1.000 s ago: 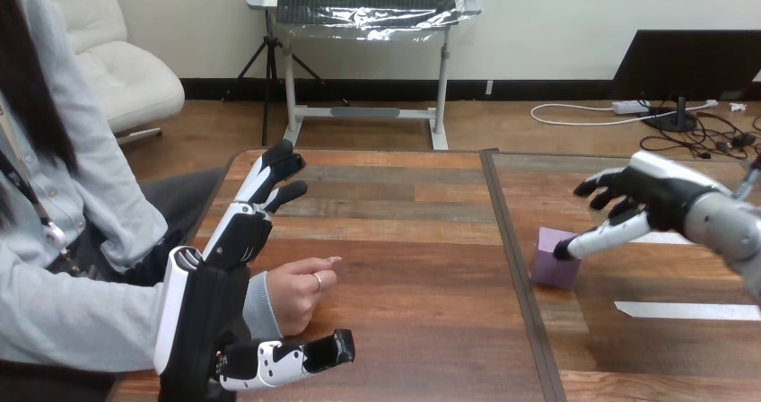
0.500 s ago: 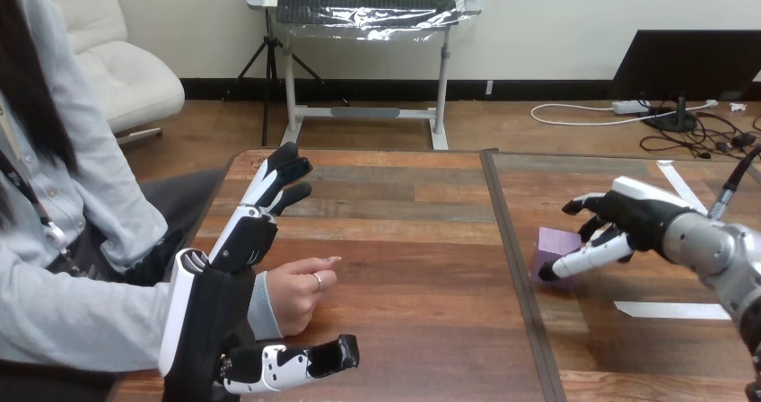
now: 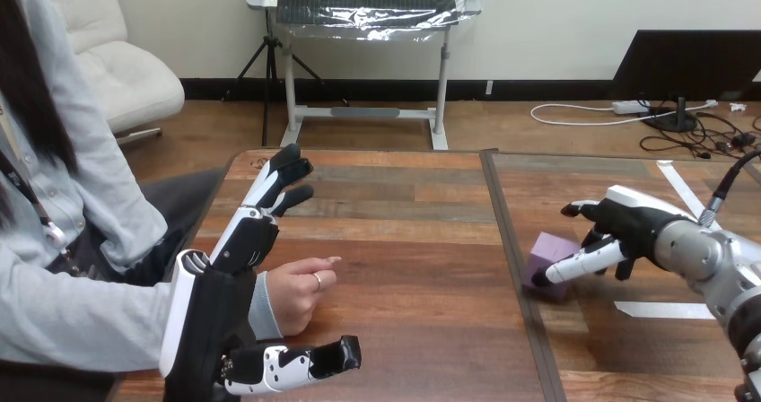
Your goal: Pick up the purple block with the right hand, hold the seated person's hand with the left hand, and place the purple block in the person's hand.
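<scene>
Purple block [image 3: 549, 248] at 3 o'clock on the worktop [image 3: 404, 258], partly hidden by the right hand [image 3: 628, 222]; cannot tell if gripped. At 8 o'clock, the left hand [image 3: 211, 312] is spread beside the person's hand [image 3: 301, 290].

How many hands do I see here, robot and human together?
3. The robot's left hand stands open beside the person's hand at the table's left; its right hand touches the purple block. The person's other hand may be hidden.

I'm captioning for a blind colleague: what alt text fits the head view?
The robot's right hand is at the purple block, on the right half of the table. Its open left hand stands beside the person's hand, which rests on the table at left.
</scene>
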Motion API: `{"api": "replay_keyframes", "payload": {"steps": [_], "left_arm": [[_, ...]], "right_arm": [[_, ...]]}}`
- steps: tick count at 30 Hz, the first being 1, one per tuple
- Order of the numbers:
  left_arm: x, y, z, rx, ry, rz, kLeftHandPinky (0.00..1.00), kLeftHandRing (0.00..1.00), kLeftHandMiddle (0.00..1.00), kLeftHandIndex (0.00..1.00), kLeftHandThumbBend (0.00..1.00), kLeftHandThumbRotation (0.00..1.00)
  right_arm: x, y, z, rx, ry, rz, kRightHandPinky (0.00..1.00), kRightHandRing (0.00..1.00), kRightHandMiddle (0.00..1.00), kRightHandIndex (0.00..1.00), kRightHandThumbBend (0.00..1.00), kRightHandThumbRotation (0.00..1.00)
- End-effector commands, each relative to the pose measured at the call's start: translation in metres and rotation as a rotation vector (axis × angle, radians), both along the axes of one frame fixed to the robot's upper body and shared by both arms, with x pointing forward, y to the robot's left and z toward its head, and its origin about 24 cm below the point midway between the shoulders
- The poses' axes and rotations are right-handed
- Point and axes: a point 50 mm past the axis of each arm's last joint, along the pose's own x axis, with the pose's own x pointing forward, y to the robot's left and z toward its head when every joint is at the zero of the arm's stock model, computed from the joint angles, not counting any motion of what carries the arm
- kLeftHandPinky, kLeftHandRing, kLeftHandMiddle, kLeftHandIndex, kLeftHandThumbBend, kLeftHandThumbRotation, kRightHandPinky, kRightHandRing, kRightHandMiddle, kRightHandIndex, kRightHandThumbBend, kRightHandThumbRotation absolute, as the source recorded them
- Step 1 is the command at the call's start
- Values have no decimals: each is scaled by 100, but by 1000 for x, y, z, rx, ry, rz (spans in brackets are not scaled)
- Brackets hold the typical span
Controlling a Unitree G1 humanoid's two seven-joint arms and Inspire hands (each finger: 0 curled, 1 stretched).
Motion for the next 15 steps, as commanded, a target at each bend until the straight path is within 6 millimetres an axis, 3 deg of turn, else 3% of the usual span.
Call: {"api": "replay_keyframes", "payload": {"steps": [1, 4, 7, 11, 15], "left_arm": [[6, -4, 11, -14, -77, -13, 83, 92, 94, 87, 100, 50], [5, -4, 11, -15, -80, -9, 83, 92, 93, 87, 100, 50], [4, -4, 11, -13, -82, -4, 82, 91, 93, 86, 100, 50], [3, -4, 11, -13, -83, -6, 82, 91, 93, 86, 100, 51], [2, -4, 12, -14, -87, -5, 82, 91, 93, 86, 100, 51]], "right_arm": [[17, 13, 24, -13, -90, 37, 32, 39, 45, 95, 100, 44], [16, 13, 21, -24, -82, 39, 29, 36, 45, 95, 100, 44], [15, 13, 18, -34, -73, 33, 35, 50, 59, 95, 100, 45], [13, 12, 14, -36, -66, 26, 39, 54, 61, 94, 100, 45], [11, 11, 10, -25, -55, 6, 52, 67, 72, 94, 100, 43]]}}
